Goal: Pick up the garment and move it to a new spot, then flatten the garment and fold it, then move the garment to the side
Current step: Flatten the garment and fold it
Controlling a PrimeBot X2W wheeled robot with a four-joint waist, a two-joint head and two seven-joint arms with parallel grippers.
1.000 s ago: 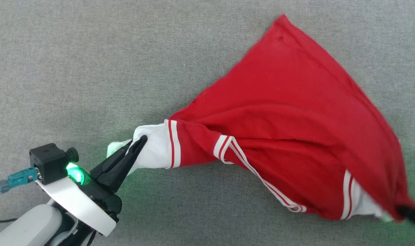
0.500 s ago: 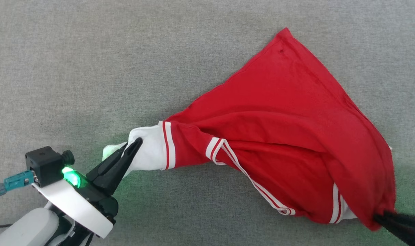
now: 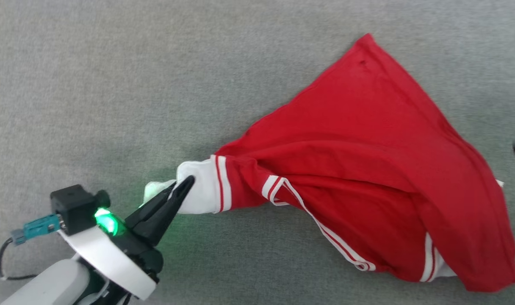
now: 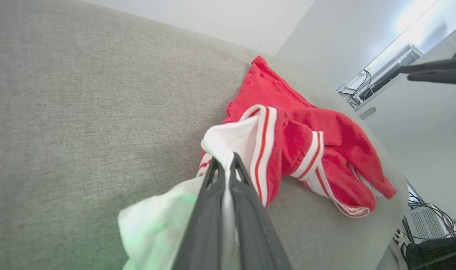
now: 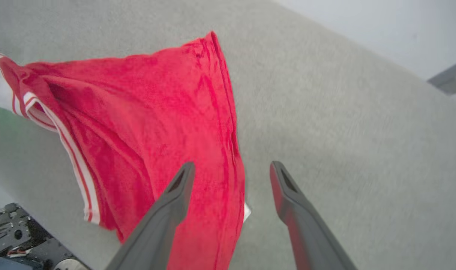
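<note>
Left pincer (image 3: 184, 185) is clamped tight on the white sleeve end of the garment (image 3: 367, 161), which sprawls rumpled on the grey surface (image 3: 113, 84). Right pincer (image 5: 231, 167) gapes wide, holding nothing, one finger over the red cloth's edge. Touching or clear? Hard to say.

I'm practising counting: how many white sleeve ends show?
2. One sleeve end is in the left gripper; the other peeks from the garment at lower right, partly hidden.
</note>
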